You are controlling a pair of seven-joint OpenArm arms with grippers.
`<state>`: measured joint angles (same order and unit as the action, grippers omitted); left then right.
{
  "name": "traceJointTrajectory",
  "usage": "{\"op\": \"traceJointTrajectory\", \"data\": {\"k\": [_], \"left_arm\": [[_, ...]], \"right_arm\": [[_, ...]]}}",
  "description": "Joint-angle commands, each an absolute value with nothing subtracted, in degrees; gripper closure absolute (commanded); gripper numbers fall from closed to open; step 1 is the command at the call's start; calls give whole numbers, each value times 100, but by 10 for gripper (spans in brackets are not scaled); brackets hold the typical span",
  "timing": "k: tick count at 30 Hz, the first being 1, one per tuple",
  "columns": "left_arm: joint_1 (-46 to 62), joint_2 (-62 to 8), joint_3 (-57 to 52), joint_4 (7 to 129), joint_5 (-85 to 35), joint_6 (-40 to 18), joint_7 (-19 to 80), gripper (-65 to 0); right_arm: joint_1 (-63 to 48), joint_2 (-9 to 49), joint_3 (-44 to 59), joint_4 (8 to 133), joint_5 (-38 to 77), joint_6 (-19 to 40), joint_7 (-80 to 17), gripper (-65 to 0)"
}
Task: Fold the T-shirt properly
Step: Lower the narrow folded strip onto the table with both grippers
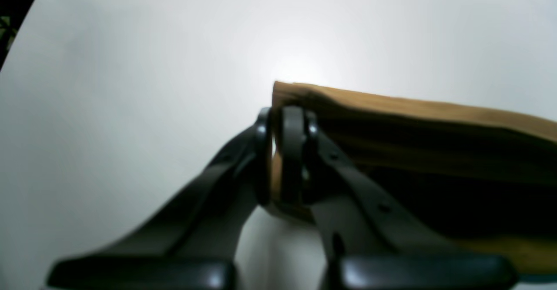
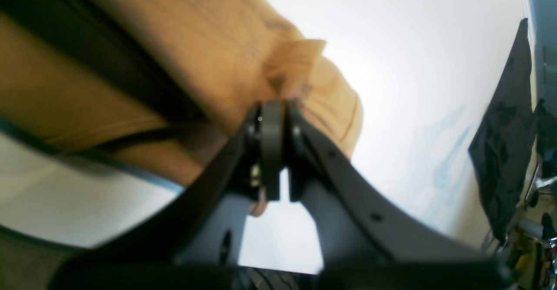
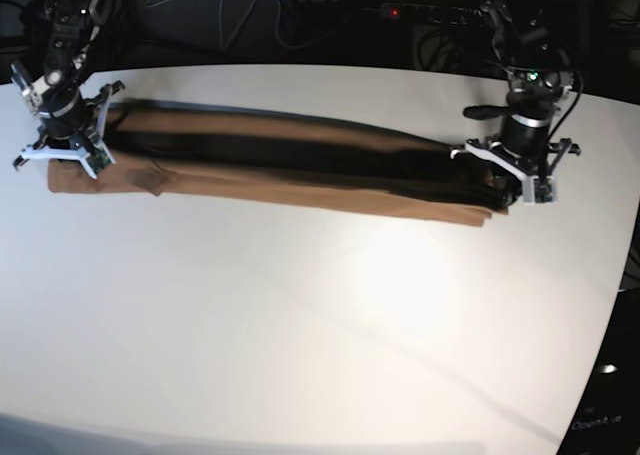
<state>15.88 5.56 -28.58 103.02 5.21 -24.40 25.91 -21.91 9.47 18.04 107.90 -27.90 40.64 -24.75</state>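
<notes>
1. My left fingers (image 1: 289,151) are pressed together on one end of the T-shirt (image 1: 413,125); a sliver of tan cloth shows between them.
2. My right fingers (image 2: 272,151) are likewise clamped shut on the other end, where a bunched bit of cloth pokes up past the tips.
3. Both wrist views are blurred, so I cannot tell which part of the shirt each pair grips; the cloth under my fingers is hidden by them.
4. In the base view the T-shirt (image 3: 300,180) stretches as a long, narrow tan band between my two arms, across the far part of the white surface (image 3: 320,315).
5. Dark folds run along the band; whether it is lying flat or lifted slightly I cannot make out.
6. Sleeves, collar and tag are hidden in the folds.
</notes>
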Motion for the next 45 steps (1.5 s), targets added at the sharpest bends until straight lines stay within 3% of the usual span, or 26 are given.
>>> {"op": "traceJointTrajectory", "data": {"k": [1, 10, 26, 28, 33, 35, 45], "left_arm": [[1587, 532, -2853, 10325, 444, -2440, 2413, -37], [1604, 321, -2844, 9534, 409, -2440, 2369, -36], [1288, 312, -2844, 9499, 462, -2440, 2422, -52], [1297, 233, -2818, 9499, 453, -2440, 2422, -123], [1341, 198, -2844, 9499, 409, -2440, 2387, -417], [1402, 180, -2826, 9499, 409, -2440, 2387, -491], [1376, 189, -2809, 9569, 409, -2440, 2378, -506]], "right_arm": [[-2167, 1015, 1842, 10870, -2791, 4000, -2422, -9], [-2149, 1015, 1842, 10246, -2782, 4000, -2343, -9], [-2105, 787, 1991, 9490, -2835, 4000, -1701, -20], [-2105, 840, 1991, 9490, -2835, 4000, -1736, -74], [-2105, 840, 2211, 9525, -2835, 4000, -1710, -283], [-2097, 831, 2264, 9543, -2835, 4000, -1710, -312], [-2079, 725, 2703, 10308, -2835, 4000, -1754, -315]]}}
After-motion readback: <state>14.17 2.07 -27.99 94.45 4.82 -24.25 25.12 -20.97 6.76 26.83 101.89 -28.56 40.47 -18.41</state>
